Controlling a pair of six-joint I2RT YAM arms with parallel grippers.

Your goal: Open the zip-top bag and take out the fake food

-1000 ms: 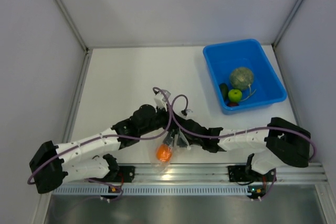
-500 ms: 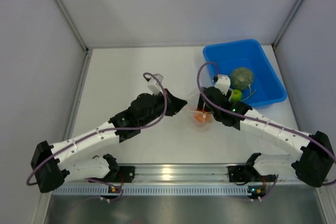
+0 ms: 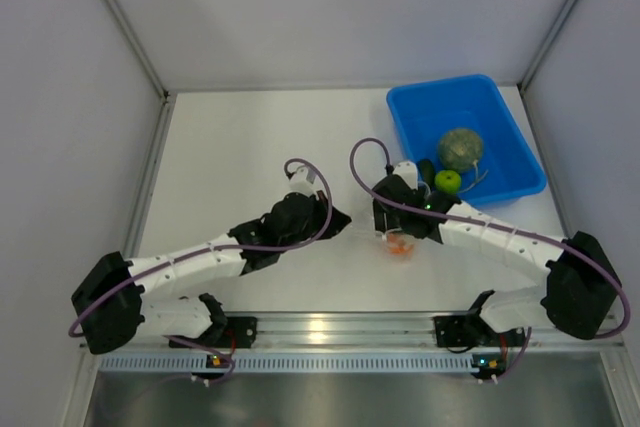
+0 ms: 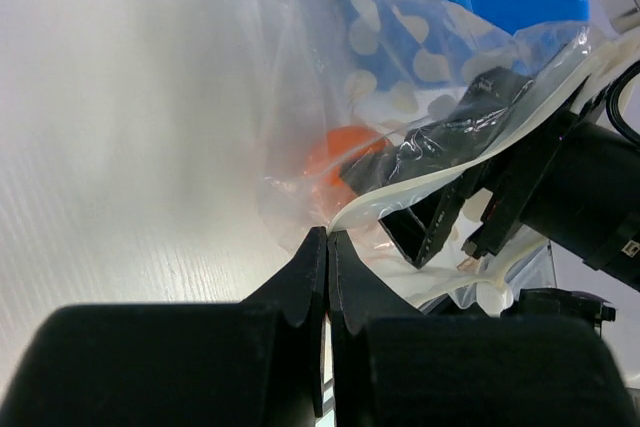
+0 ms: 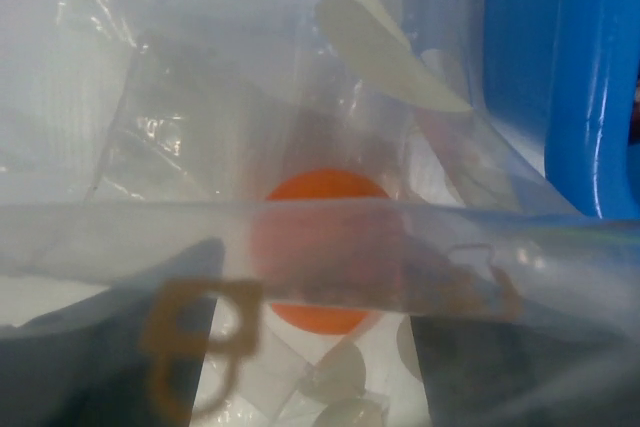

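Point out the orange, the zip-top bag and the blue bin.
orange [image 5: 325,247]: right wrist view, its centre, seen through plastic.
zip-top bag [image 4: 385,92]: left wrist view, polka-dotted panel.
blue bin [image 3: 452,107]: top view, bare floor.

My left gripper [image 4: 326,237] has matt black plastic fingers. The zip-top bag [image 4: 420,77] is clear, glossy, crinkly film with a smooth white rim. The orange [image 5: 325,247] looks smooth and matt; the blue bin [image 3: 470,107], glossy plastic; the table [image 4: 120,147], finely grained.
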